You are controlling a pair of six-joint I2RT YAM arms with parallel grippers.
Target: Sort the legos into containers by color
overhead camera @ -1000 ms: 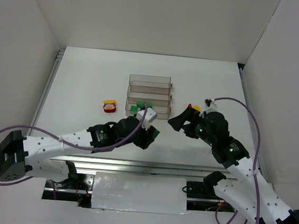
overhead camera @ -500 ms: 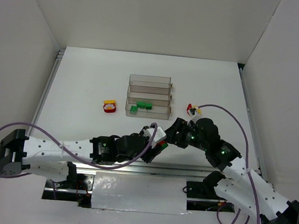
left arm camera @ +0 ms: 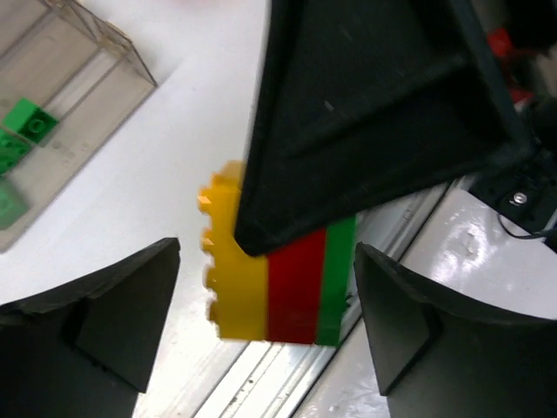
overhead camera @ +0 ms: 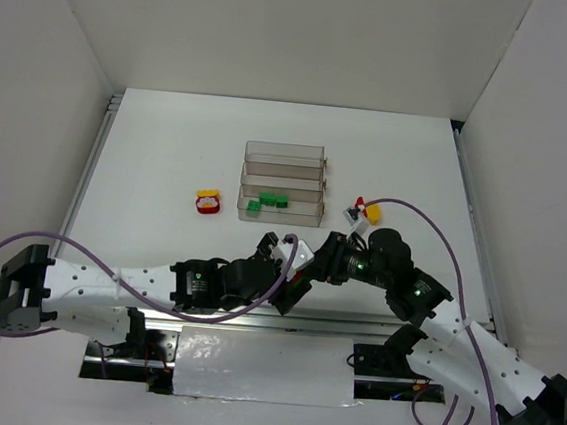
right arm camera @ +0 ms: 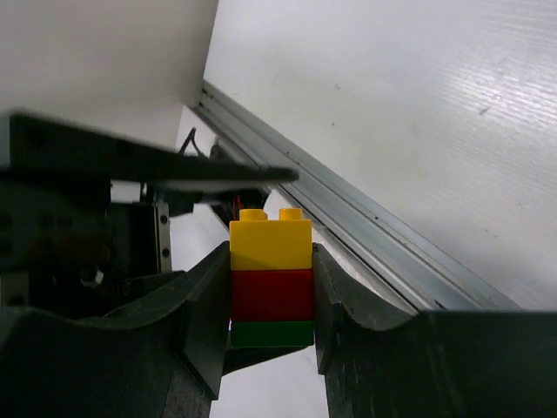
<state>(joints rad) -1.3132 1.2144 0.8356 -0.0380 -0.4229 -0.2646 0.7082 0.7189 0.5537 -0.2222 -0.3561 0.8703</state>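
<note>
Lego stack (right arm camera: 271,292), yellow-red-green, is pinched in our right gripper (right arm camera: 271,266) near-centre, well short of the containers (overhead camera: 285,151), left gripper (left arm camera: 265,292) spread either side; we judge splitting is in hand, next left must clamp and pull.

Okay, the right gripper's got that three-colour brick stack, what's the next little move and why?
Probably close the left gripper on the stack. The right gripper clamps it, the left fingers stand open on either side, and its yellow, red and green bricks are joined, so none can be sorted yet.
</note>
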